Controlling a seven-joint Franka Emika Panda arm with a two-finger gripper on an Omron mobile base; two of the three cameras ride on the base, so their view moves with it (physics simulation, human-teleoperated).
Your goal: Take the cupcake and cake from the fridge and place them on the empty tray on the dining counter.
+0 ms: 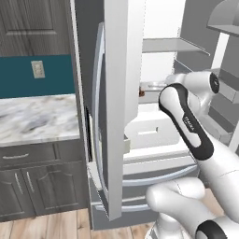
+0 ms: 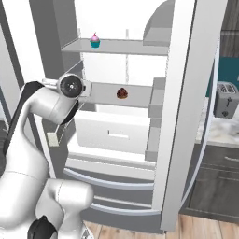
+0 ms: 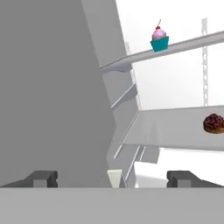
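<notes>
You have one cupcake [image 2: 95, 40] and one cake [image 2: 122, 93] inside the open fridge [image 2: 140, 60]. The cupcake stands about midway back on the upper shelf [image 2: 126, 46]; the cake sits on the shelf below [image 2: 140, 95], also about midway back. Your gripper [image 3: 113, 177] hangs released, holding nothing, short of both shelves.

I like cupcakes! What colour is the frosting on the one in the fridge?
Pink, in a blue-teal wrapper. The cupcake shows best in the hand view.
</notes>
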